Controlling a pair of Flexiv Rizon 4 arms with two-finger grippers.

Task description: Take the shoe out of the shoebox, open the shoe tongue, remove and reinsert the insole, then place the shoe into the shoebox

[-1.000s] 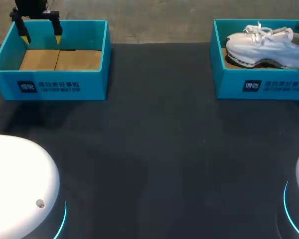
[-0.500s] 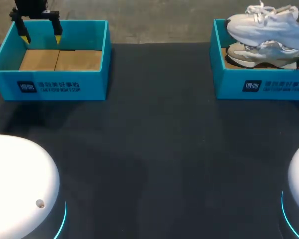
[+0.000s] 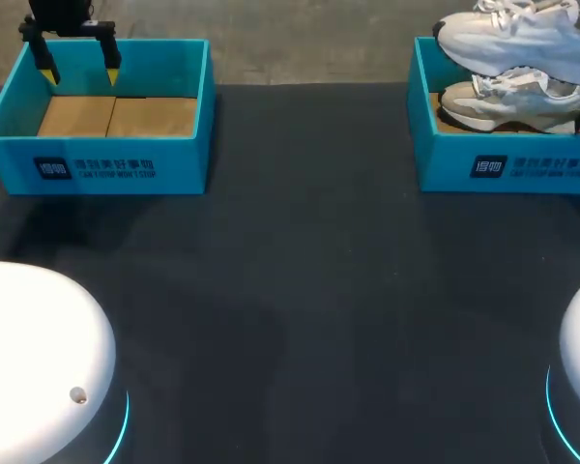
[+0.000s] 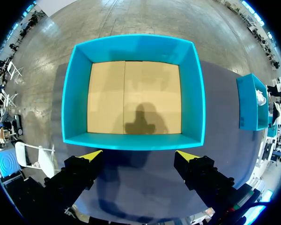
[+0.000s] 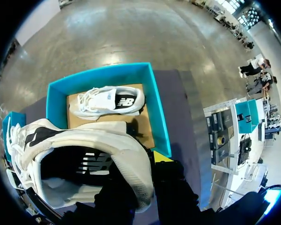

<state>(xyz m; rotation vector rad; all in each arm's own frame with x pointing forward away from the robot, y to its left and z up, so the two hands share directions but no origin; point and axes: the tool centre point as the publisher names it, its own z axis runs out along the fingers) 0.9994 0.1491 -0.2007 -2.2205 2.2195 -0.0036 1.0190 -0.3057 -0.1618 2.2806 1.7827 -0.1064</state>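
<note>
Sneaker [image 3: 517,39], white: hangs just above right shoebox [image 3: 503,166], over a second sneaker [image 3: 512,104]. Right gripper [image 5: 144,163] pinches its heel collar, long axis crosswise, toe toward table middle. Left gripper [image 3: 77,58] spread, well apart, above left shoebox [image 3: 106,166].

The head camera looks down from high behind the robot, facing the empty box [image 3: 174,164] at far left, with a second box [image 3: 445,169] well to its right. The left wrist camera hangs directly above the empty box, sharing both boxes. The right wrist camera, close over a lifted shoe [image 5: 100,136], shares the second box and a corner of the empty one.
</note>
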